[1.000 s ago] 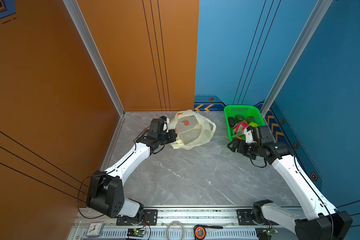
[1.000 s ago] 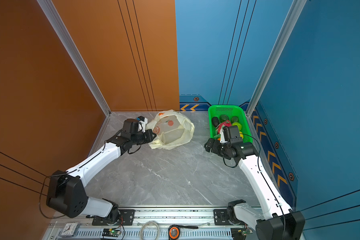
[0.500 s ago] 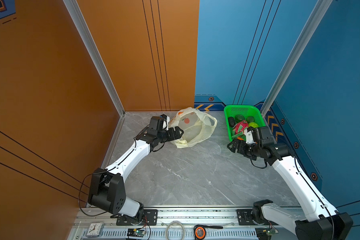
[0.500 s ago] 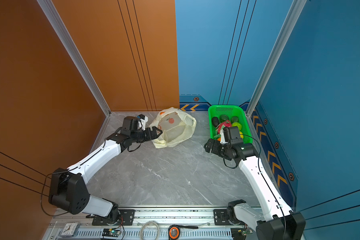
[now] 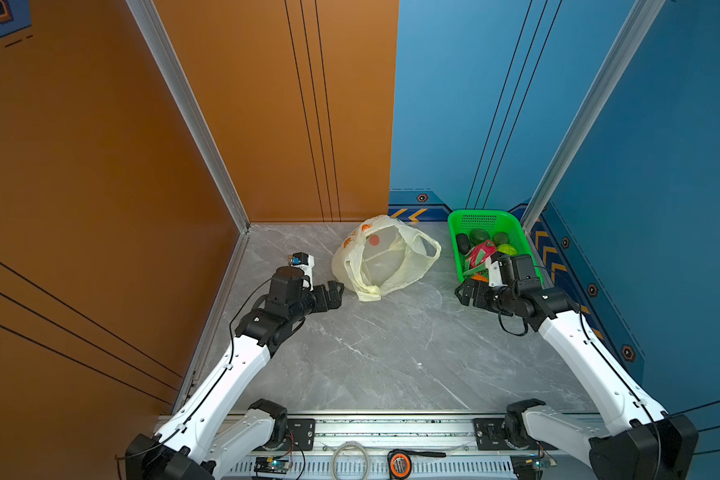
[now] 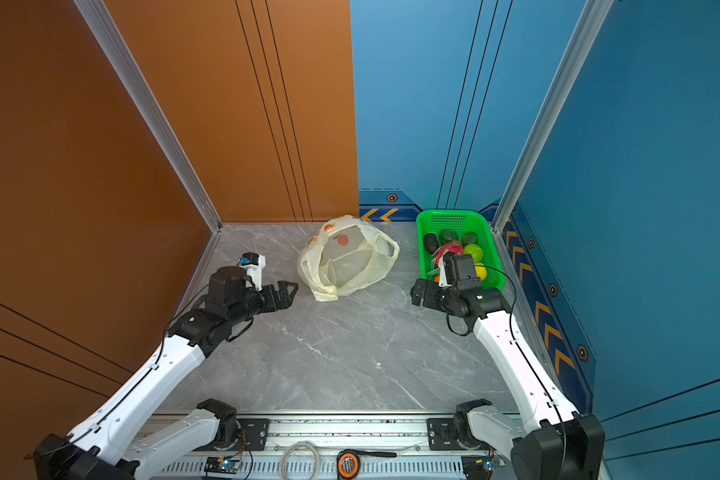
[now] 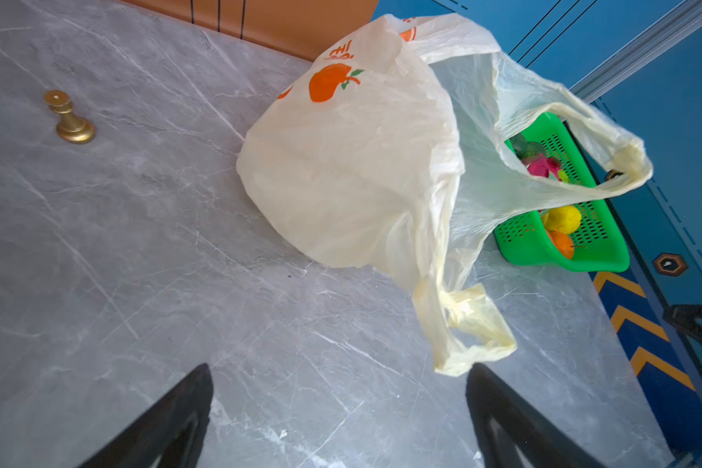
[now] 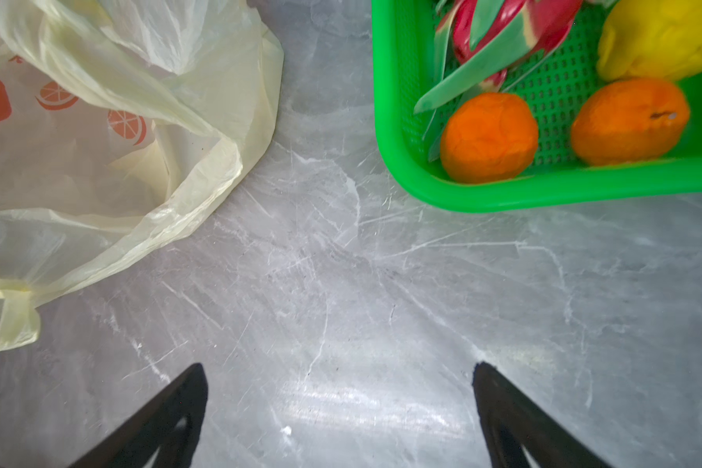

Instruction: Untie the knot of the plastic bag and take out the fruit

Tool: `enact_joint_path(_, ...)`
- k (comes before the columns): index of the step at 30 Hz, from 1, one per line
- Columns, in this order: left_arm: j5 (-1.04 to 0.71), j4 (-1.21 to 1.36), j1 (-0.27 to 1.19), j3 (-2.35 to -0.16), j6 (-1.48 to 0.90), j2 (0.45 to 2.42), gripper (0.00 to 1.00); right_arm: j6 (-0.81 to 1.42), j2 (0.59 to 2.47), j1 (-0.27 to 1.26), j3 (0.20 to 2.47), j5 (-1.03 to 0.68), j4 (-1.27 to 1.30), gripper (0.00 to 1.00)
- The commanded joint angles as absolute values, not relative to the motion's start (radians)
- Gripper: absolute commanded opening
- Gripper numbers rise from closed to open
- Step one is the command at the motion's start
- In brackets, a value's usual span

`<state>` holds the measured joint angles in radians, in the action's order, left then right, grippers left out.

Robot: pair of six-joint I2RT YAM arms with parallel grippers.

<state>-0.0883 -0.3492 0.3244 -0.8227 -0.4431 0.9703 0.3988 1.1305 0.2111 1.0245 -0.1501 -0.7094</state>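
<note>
The plastic bag (image 5: 385, 262) (image 6: 348, 259) (image 7: 353, 170) (image 8: 98, 133) lies slumped and open at the back middle of the grey table. The knot is not in view: two handle loops (image 7: 469, 328) hang loose and apart. I see no fruit inside the bag. The fruit (image 5: 481, 251) sits in a green basket (image 5: 479, 215) (image 6: 447, 214) (image 8: 394, 121) at the back right: dragon fruit (image 8: 515, 24), lemon (image 8: 661, 40) and two oranges (image 8: 489, 135). My left gripper (image 5: 335, 291) (image 6: 288, 290) (image 7: 341, 366) is open, just short of the near handle loop. My right gripper (image 5: 463, 291) (image 6: 417, 291) (image 8: 341, 364) is open over bare table beside the basket's front corner.
A small brass pawn-like figure (image 7: 69, 121) stands on the table to the bag's left, near the orange wall. The blue wall runs close behind and beside the basket. A tape measure (image 5: 398, 462) and a cable coil (image 5: 350, 457) lie on the front rail.
My left gripper, shut at the bag's edge a second ago, has opened and drawn back toward the front left. The bag has settled. The right arm has hardly moved.
</note>
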Motion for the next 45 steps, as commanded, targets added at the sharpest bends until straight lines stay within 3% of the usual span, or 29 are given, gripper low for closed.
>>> enact_joint_path(1,-0.004,-0.376,0.290,-0.756,-0.338,0.900,0.98,0.305,1.132,0.205,0.980,-0.065,-0.582,1.00)
enact_joint_path(12,0.005,-0.067,0.099,-0.560,-0.140,0.870,0.98,0.131,1.173,0.061,0.788,-0.054,-0.179,1.00)
enact_joint_path(28,0.036,0.509,-0.009,-0.352,0.003,1.131,0.98,0.054,1.375,-0.015,0.494,-0.052,0.506,1.00)
enact_joint_path(39,0.004,0.831,-0.047,-0.327,-0.047,1.368,0.98,0.068,1.509,-0.034,0.435,-0.092,0.772,1.00)
enact_joint_path(45,0.005,0.982,-0.055,-0.308,-0.051,1.478,0.98,0.059,1.525,-0.008,0.392,-0.004,0.854,1.00)
